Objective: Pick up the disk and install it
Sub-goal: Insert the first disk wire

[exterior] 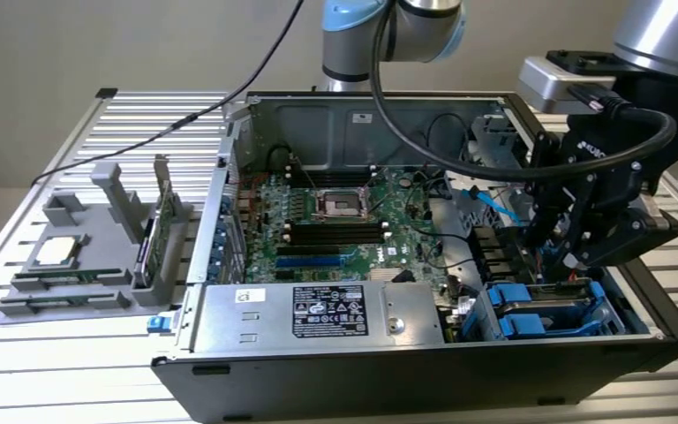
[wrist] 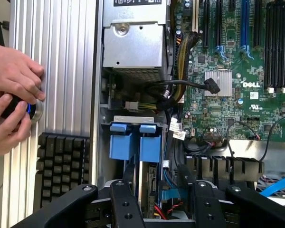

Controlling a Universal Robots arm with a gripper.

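Observation:
The disk (exterior: 547,305) sits in the drive bay at the front corner of the open computer case, on the exterior view's right, framed by its bright blue carrier bracket. In the wrist view the blue carrier tabs of the disk (wrist: 135,142) stand just ahead of my fingers, with the drive's edge running back between them. My gripper (exterior: 557,265) hangs right above the bay. Its jaws stand open, and the black fingers (wrist: 121,204) hang above the disk's edge without touching it. My gripper (wrist: 162,209) holds nothing.
The silver power supply box (exterior: 315,314) lies beside the bay, with the motherboard (exterior: 339,221) behind it. Loose cables (wrist: 180,90) run near the bay. A grey fixture (exterior: 80,256) stands on the table at the exterior view's left. A person's hands (wrist: 12,99) hold a small black knob beside a keyboard (wrist: 61,161).

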